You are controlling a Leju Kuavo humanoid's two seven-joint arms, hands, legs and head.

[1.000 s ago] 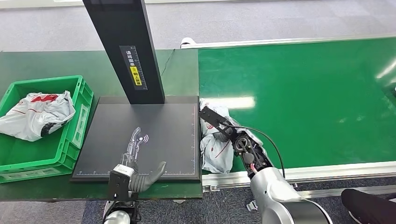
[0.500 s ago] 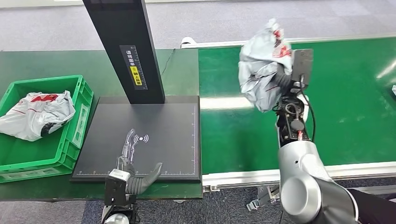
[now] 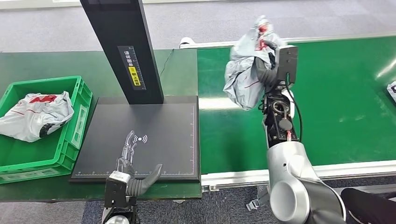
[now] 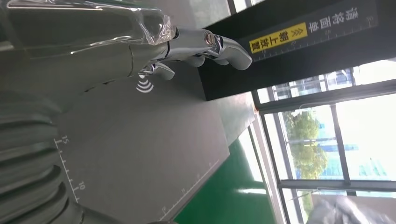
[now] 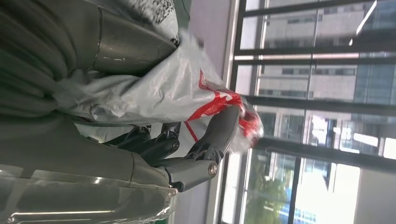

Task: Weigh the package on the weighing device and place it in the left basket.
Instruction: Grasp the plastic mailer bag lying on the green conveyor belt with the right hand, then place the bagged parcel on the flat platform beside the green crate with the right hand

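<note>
- Up over the green belt [image 3: 327, 107], your right hand [image 3: 266, 70] holds the package [image 3: 245, 77] high in the air. Its fingers [image 5: 205, 149] are wrapped tight around the soft grey and red bag, so the bag hangs and droops on the side toward the scale.
- You hold it high so that it can pass over the edge of the belt without catching.
- Next to the belt, on the robot's left, lies the flat black weighing plate [image 3: 159, 126]. It has nothing on it, so the weighing looks not yet done. The bag is well apart from it.
- At the near edge of that plate rests your left hand [image 3: 133, 175]. Its fingers [image 4: 210, 46] are stretched out and apart, and it holds nothing. It seems to wait there to take the bag off the plate later.
- Behind the plate stands a tall black post [image 3: 123, 46] with a yellow label. You will likely want to bring the bag down in front of it and not bump it.
- Far on the left sits the green basket [image 3: 77, 126]. Another bag [image 3: 35, 114] already lies inside, but there looks to be room for one more.
- Be careful: the bag is floppy and may slip if you swing fast.
</note>
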